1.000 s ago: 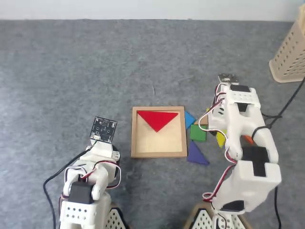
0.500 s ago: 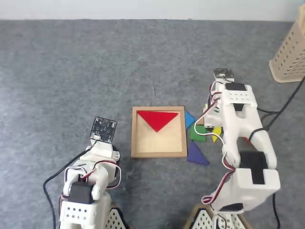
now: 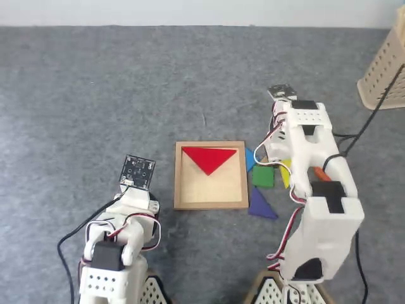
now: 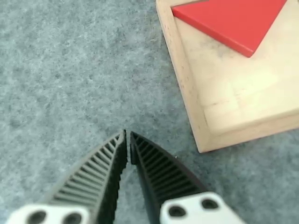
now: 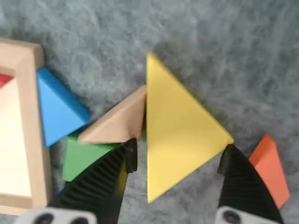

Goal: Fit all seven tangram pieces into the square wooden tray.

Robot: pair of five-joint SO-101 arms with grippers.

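My right end effector is open, straddling the yellow triangle on the surface beside the tray. My left end effector is closed, near a tray corner. 1 red triangle lies inside the tray.

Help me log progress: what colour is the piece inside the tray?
Red piece; left wrist view shows it best.
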